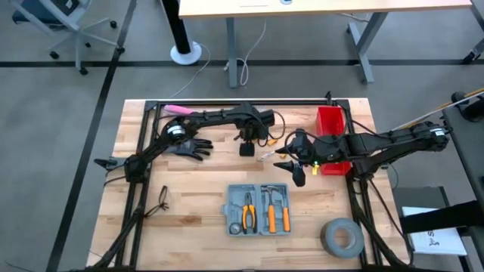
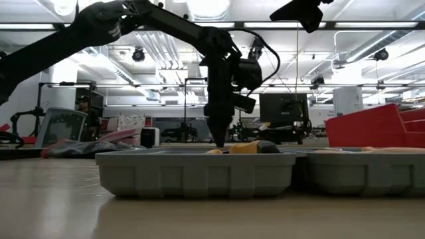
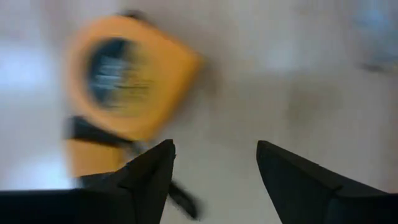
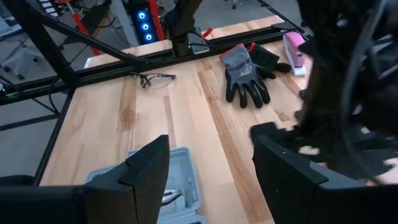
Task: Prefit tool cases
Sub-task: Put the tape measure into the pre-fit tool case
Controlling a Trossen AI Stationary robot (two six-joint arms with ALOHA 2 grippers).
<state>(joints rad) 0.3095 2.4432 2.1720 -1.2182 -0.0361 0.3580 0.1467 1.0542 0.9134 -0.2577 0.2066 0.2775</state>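
The grey-blue tool case [image 1: 257, 209] lies open and flat near the table's near edge, with orange-handled pliers and other tools in its slots; in the low view it is the case [image 2: 199, 172] in the foreground. My left gripper [image 1: 246, 148] hangs open beyond the case, fingers pointing down [image 2: 219, 136]. Its wrist view shows the gripper [image 3: 214, 158] just above a blurred orange tape measure [image 3: 124, 81], not touching it. My right gripper [image 1: 299, 172] is open and raised right of the left one; its wrist view [image 4: 208, 168] looks over the case's corner [image 4: 171, 180].
A red bin [image 1: 330, 128] stands at the far right. A grey tape roll [image 1: 342, 236] lies near the right front corner. Black gloves [image 1: 189, 147], safety glasses [image 1: 162, 198] and a pink object [image 1: 178, 109] lie on the left half. Bare wood surrounds the case.
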